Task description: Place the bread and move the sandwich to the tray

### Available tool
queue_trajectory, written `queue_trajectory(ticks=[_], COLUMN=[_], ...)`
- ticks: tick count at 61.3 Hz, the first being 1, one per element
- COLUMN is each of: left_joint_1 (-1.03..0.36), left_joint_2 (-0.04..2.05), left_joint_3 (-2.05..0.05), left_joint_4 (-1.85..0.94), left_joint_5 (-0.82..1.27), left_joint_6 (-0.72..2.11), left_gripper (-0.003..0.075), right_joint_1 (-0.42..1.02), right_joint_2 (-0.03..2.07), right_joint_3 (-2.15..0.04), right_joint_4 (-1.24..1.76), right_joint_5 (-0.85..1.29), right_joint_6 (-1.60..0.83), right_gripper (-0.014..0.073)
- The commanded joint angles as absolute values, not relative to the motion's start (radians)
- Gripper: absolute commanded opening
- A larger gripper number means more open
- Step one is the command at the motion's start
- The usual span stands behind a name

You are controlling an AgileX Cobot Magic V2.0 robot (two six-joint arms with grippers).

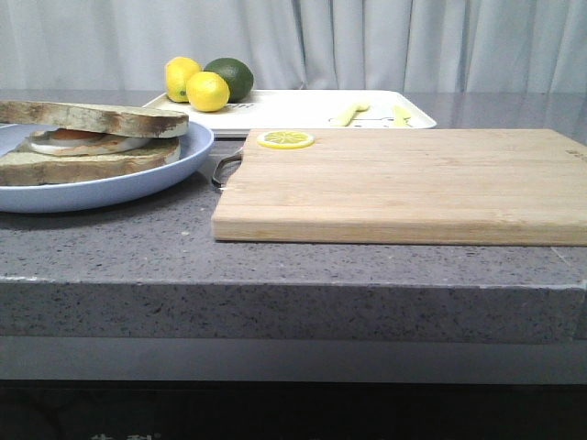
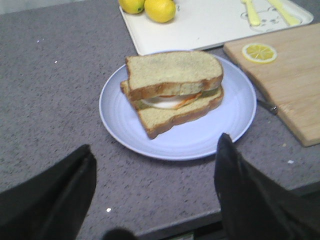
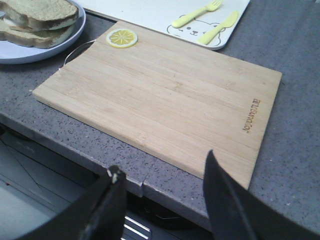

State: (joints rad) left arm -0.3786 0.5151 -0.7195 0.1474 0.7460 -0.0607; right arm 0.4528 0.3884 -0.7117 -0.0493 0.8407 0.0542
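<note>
Left gripper (image 2: 155,192), jaws wide and empty, faces the sandwich (image 2: 172,90) on its plate (image 2: 120,120) near the table's left edge.

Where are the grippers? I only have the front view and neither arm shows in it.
Observer: The left gripper is open and empty, above the table just short of the wide pale blue plate.
Operator: Right?
Observer: The right gripper is open too, empty, by the near edge of the pale wooden cutting board.
Operator: Top bread square on the stack?
Observer: No, the plain brown-crusted bread slice sits skewed over the egg sandwich.
</note>
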Motion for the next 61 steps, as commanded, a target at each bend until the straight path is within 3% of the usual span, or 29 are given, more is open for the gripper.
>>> queue_trajectory(ticks=[1, 25, 36, 61], left_joint_1=[-0.385, -0.38, -0.271, 0.128], left_joint_2=[0.547, 0.851, 1.029, 1.344], left_joint_3=[-0.774, -0.964, -1.057, -1.21], left_joint_4=[0.199, 0.422, 0.386, -0.29], left_joint_5=[0.74, 0.961, 0.962, 0.964], left_joint_6=[-0.09, -0.3, -0.3, 0.15], left_gripper=[0.0494, 0.0494, 0.0494, 0.0494], right_joint_1=[0.447, 0.447, 0.447, 0.447], right_joint_2=[0.394, 0.394, 0.394, 0.394], right_joint_3=[-0.734, -0.734, -0.734, -0.734], right_joint_4=[-0.06, -0.06, -0.06, -0.06], right_joint_5=[0.763, 0.763, 0.763, 0.763], right_joint_6=[0.056, 0.056, 0.056, 0.056], right_gripper=[0.0382, 0.0382, 0.0382, 0.0382])
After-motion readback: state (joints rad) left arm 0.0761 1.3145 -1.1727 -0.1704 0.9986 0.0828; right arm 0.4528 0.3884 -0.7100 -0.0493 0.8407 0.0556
